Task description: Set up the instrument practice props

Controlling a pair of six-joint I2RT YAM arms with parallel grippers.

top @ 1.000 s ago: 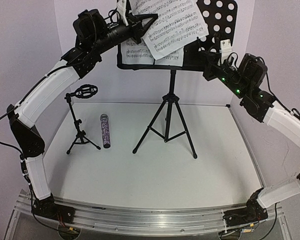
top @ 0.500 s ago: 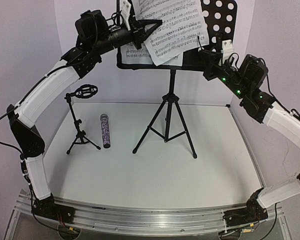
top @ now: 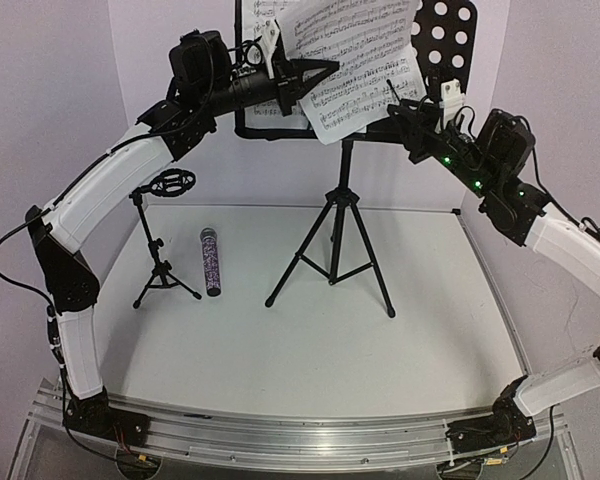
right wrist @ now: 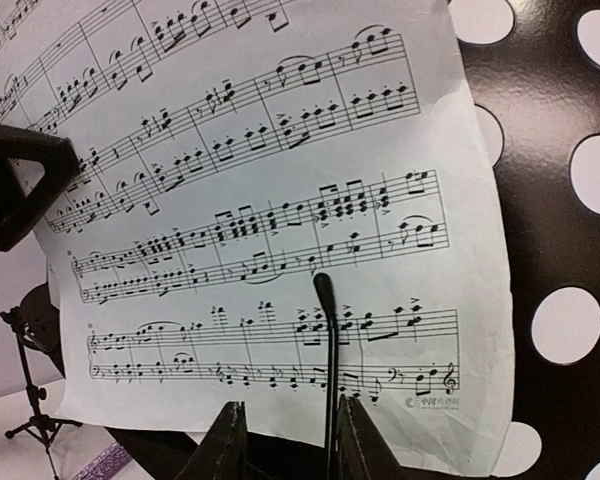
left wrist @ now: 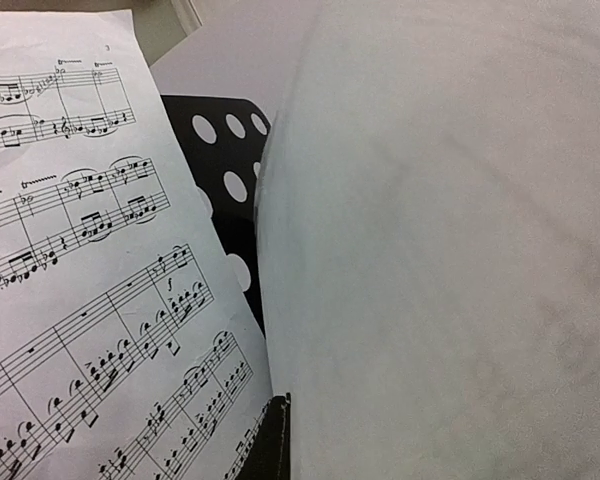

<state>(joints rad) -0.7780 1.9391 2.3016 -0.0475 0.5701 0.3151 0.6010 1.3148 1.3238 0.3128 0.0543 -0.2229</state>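
The black music stand stands at the back on its tripod [top: 332,240], its perforated desk [top: 448,40] high up. My left gripper [top: 312,74] is shut on the edge of a printed music sheet [top: 365,60] and holds it tilted against the desk. In the left wrist view one finger [left wrist: 270,445] shows between a printed sheet [left wrist: 80,260] and a blank white sheet back [left wrist: 440,250]. My right gripper [right wrist: 285,440] is open at the sheet's lower edge [right wrist: 270,230], with the desk's thin retainer wire [right wrist: 327,340] beside its right finger. The glittery microphone [top: 211,262] lies next to the small mic stand [top: 160,245].
A second sheet [top: 265,8] shows at the desk's upper left. The walls close in behind and on both sides. The stand's tripod legs spread across the middle of the white table [top: 310,350]. My left finger [right wrist: 20,190] shows in the right wrist view.
My left arm has moved right and down with the music sheet, sliding it across the desk. My right gripper has opened below the sheet.
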